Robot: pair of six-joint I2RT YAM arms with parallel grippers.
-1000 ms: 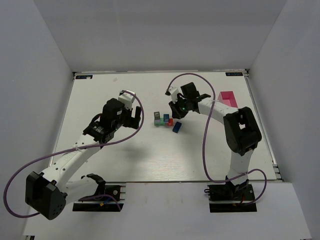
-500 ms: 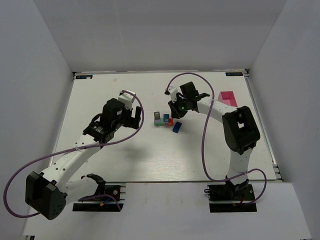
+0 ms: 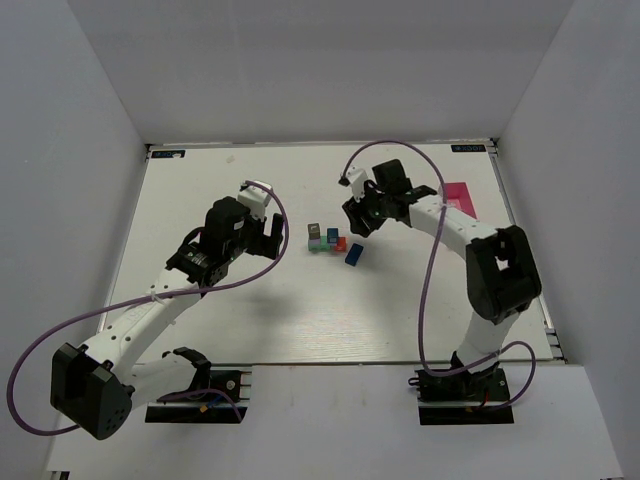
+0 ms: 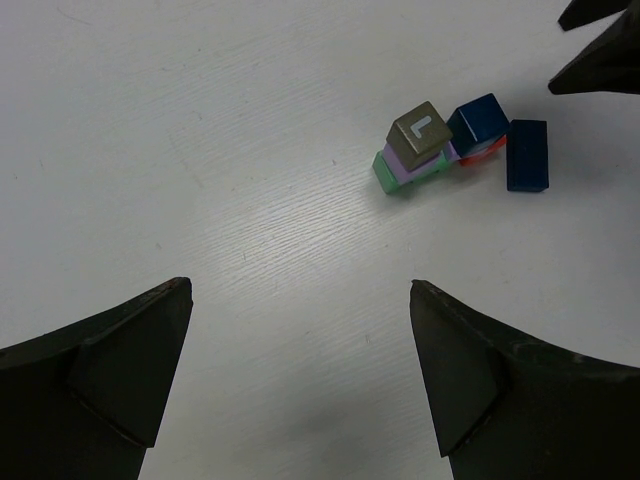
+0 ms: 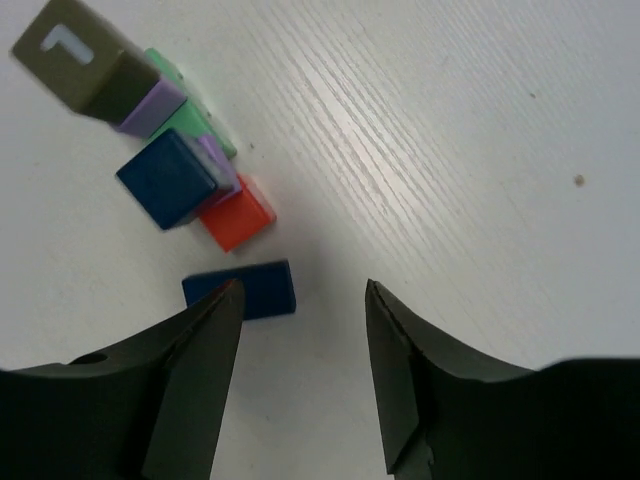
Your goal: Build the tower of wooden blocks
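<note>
I see the left fingers (image 4: 100,370) spread wide with nothing between them, hanging over bare bench (image 3: 250,310) well to the left of the tower (image 3: 325,240). The tower stands about mid-bench as a tight cluster. A grey block with a white mark (image 4: 418,129) sits on a lilac one over green. Touching that stack, a blue cube (image 4: 478,121) sits raised on lilac, with a red-orange block (image 5: 238,216) showing at its foot. One loose blue brick (image 4: 527,155) lies flat just beside the cluster, on its right and a little nearer to me, not touching it as far as I can tell. The right fingers (image 5: 190,380) are parted and hold nothing. In the right wrist view one of them overlaps the end of that brick. A pink box (image 3: 458,195) sits near the bench's right edge, behind the right arm.
</note>
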